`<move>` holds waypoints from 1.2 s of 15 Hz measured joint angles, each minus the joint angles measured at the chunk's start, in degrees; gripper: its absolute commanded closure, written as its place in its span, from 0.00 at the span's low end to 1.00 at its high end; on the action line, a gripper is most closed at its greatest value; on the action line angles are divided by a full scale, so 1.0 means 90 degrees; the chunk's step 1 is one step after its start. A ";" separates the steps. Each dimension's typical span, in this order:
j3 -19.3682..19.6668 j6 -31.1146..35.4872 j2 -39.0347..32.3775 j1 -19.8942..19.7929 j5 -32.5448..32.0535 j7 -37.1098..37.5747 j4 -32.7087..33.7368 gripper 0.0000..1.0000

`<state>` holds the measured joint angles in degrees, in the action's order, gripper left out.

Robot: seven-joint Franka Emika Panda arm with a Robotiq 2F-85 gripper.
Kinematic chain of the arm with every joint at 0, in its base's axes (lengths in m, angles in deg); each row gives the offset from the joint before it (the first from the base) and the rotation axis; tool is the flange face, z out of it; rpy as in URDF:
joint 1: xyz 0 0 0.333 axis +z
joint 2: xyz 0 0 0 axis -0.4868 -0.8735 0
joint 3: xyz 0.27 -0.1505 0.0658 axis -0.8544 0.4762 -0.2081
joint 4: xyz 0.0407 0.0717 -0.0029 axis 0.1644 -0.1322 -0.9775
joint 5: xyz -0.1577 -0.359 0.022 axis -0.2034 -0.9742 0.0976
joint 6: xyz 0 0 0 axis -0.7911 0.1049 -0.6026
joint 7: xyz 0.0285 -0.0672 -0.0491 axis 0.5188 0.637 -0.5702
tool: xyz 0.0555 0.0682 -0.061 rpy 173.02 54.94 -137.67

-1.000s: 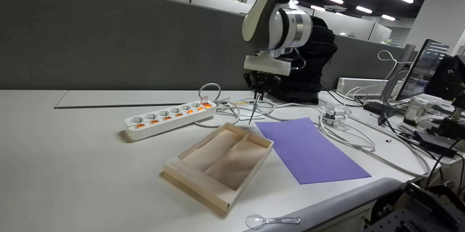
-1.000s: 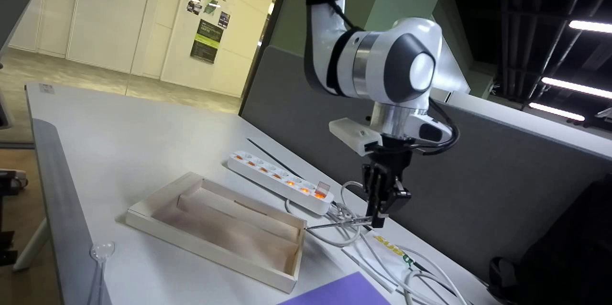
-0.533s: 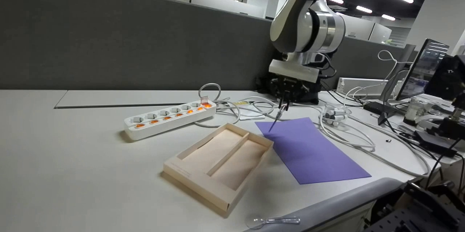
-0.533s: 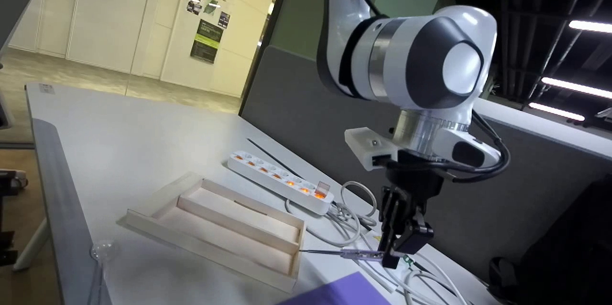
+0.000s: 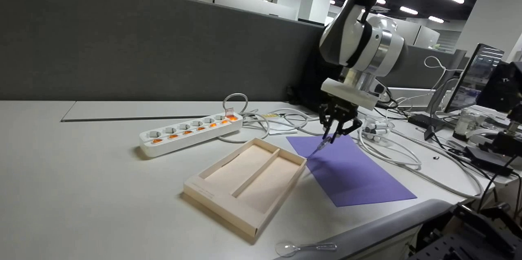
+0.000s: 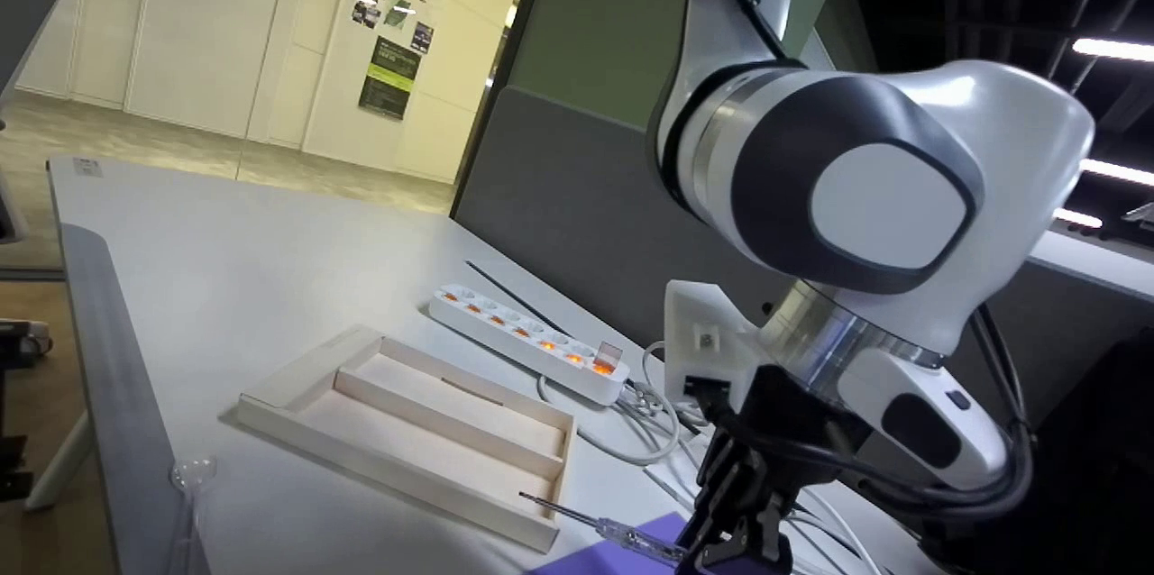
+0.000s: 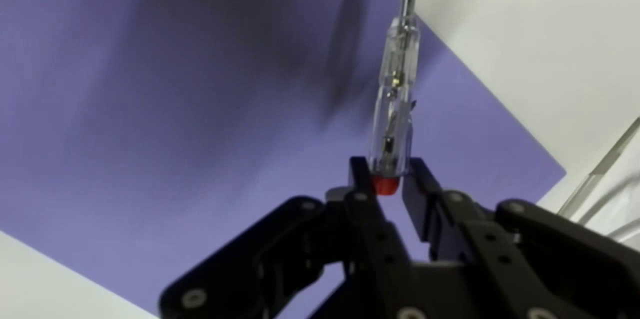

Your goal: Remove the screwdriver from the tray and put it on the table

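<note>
- The beige, rectangular, low-rimmed tray [image 5: 223,198] sits flat on your smooth, pale grey-white table [image 5: 102,186]. It is split lengthwise into two compartments, and the floor of each is visible in both exterior views.
- The clear-plastic-handled screwdriver [image 7: 398,71], with red end cap and thin metal shaft, is in the air above the purple rectangular mat [image 5: 355,175], its shaft directed at the tray. In an exterior view its tip end overlaps the tray's wall; you cannot tell whether the two touch.
- One edge of the mat runs just beside a corner of the tray.
- The long white power strip [image 5: 191,135], fitted with orange switches, lies near the tray, apart from it.
- The transparent plastic spoon [image 5: 316,247] rests at the table's grey border.
- Your widest stretch of tabletop lies on the side of the tray opposite the mat; the upright dark grey partition [image 5: 134,48] bounds the back.
- Your black two-fingered gripper [image 7: 387,171] pinches the red-capped end of the screwdriver's handle between its fingertips.
- Your white and grey jointed arm [image 6: 888,205] reaches down from above, wrist tilted, so that the gripper slants down toward the tray.
</note>
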<state>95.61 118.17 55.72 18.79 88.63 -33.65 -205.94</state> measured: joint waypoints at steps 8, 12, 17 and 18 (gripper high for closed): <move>0.0040 -0.0616 -0.0278 -0.0377 0.0295 -0.0181 0.0100 0.94; 0.0150 -0.0753 -0.0722 -0.0226 0.0068 0.0172 0.0434 0.94; 0.0213 -0.0775 -0.1134 0.0032 -0.0191 0.0449 0.0892 0.52; 0.0218 -0.0779 -0.1168 0.0074 -0.0227 0.0465 0.0952 0.47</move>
<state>97.57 111.16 45.21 19.46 86.59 -29.46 -197.37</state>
